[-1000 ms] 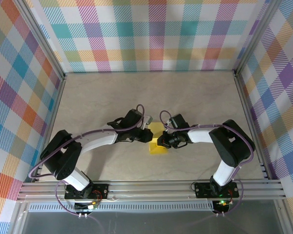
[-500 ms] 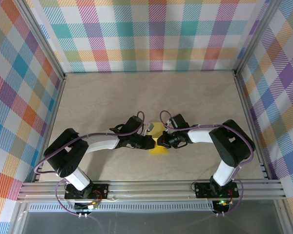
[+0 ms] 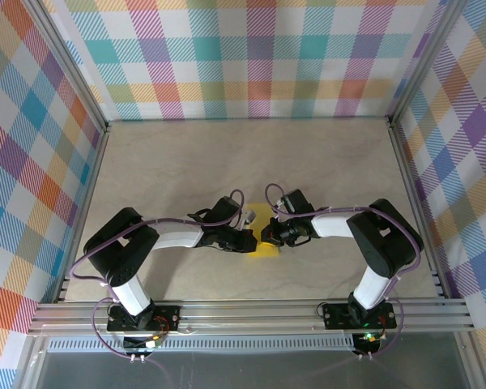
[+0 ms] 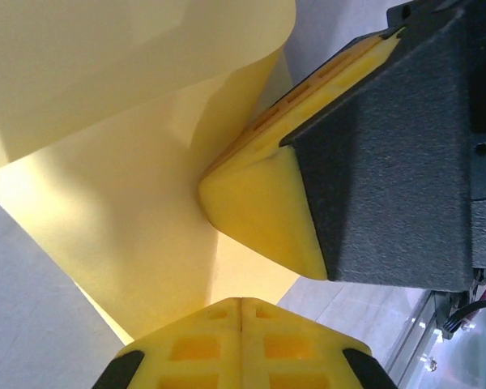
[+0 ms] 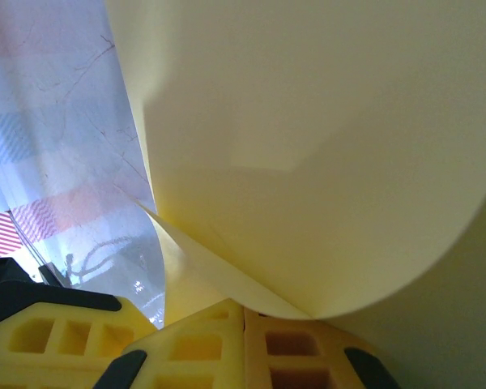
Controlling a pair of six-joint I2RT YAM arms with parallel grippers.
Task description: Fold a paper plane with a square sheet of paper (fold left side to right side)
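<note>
Viewing from above: the square sheet of paper (image 3: 262, 249) sits at mid-frame on the table (image 3: 324, 162), partly curled up, between the two grippers. Left gripper (image 3: 249, 240) is at its left side with pads pressed together; right gripper (image 3: 267, 235) is at its right side, pads likewise together. Right wrist view: the sheet bows over the closed fingertips (image 5: 296, 344) and its edges meet their tips. Cannot tell whether it is pinched.
</note>
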